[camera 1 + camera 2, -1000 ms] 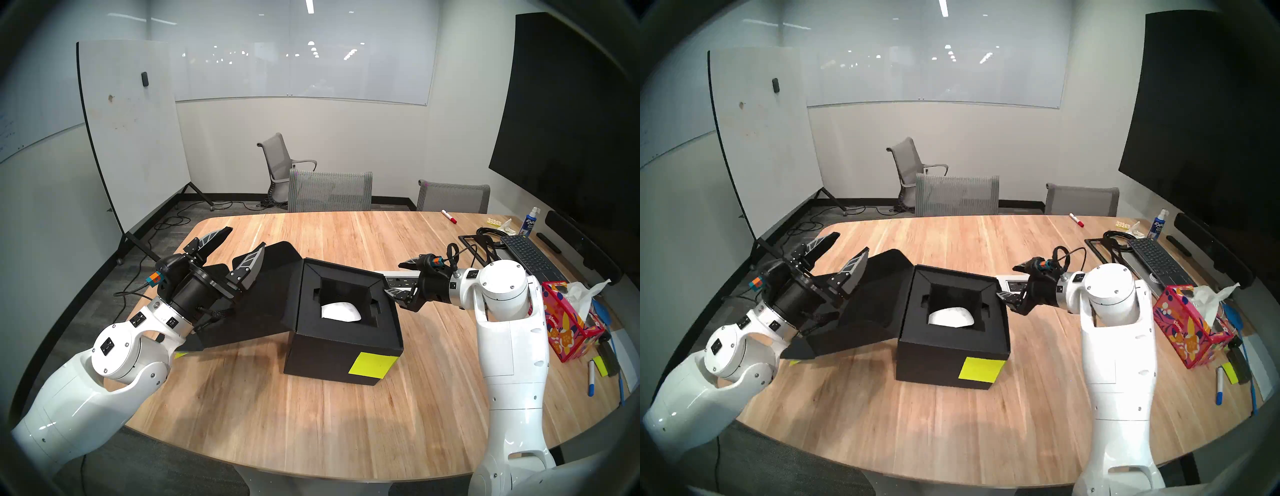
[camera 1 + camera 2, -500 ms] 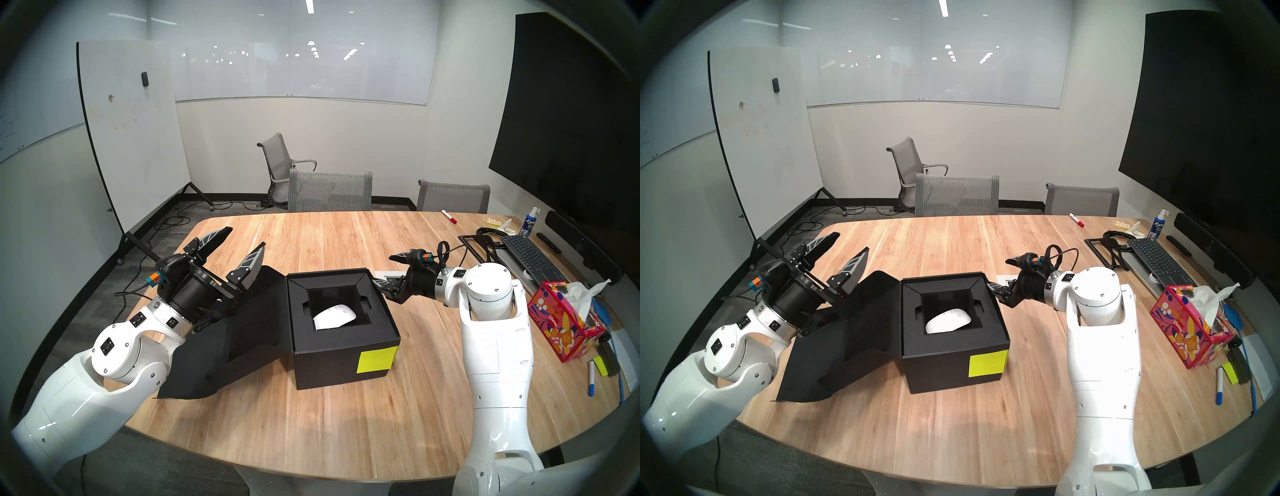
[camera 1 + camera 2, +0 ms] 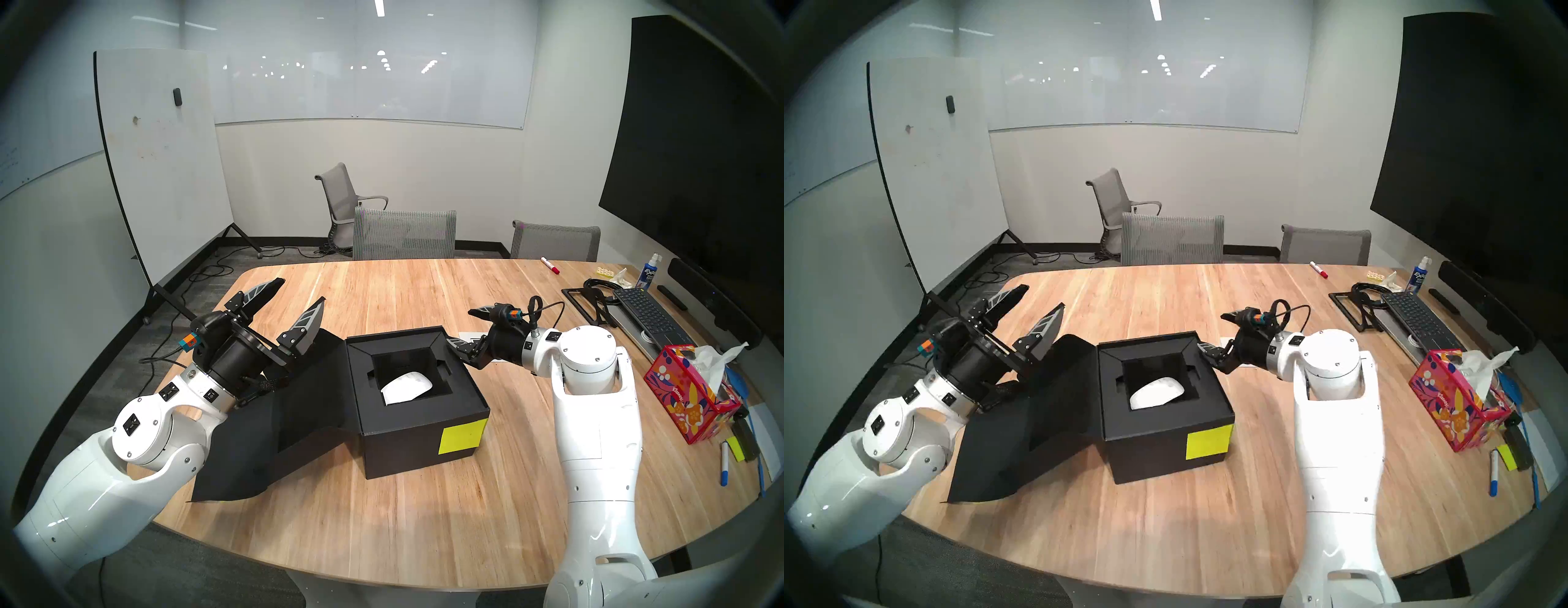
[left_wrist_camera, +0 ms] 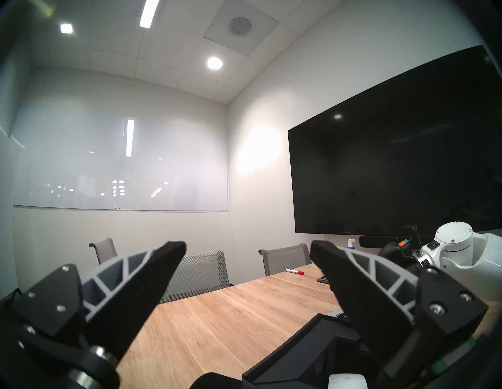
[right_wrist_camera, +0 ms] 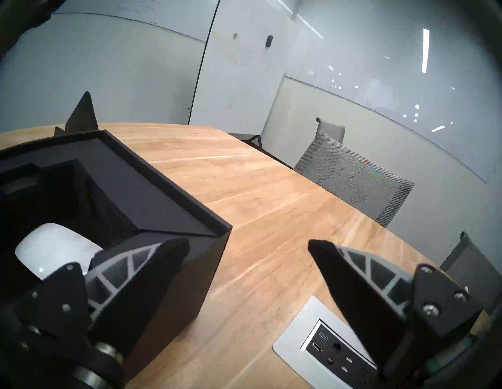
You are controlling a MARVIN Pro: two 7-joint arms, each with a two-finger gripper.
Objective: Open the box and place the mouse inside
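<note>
On my wooden surface [image 3: 331,530] the black box [image 3: 418,420] stands open, a neon yellow-green sticky note [image 3: 462,434] on its near wall. The white mouse [image 3: 406,387] lies inside its recess. The flap lid [image 3: 271,437] sprawls to the left, down onto the surface. My left pincer [image 3: 297,297] hangs above that lid, spread wide and empty. My right pincer [image 3: 464,327], also spread wide and empty, has one finger [image 5: 141,267] by the box's far right corner. Beyond sit a Kleenex box [image 3: 689,397] and a keyboard [image 3: 649,314].

"Kleenex" stands on the tissue box [image 3: 689,403]; "Expo" on the spray bottle [image 3: 649,272].
</note>
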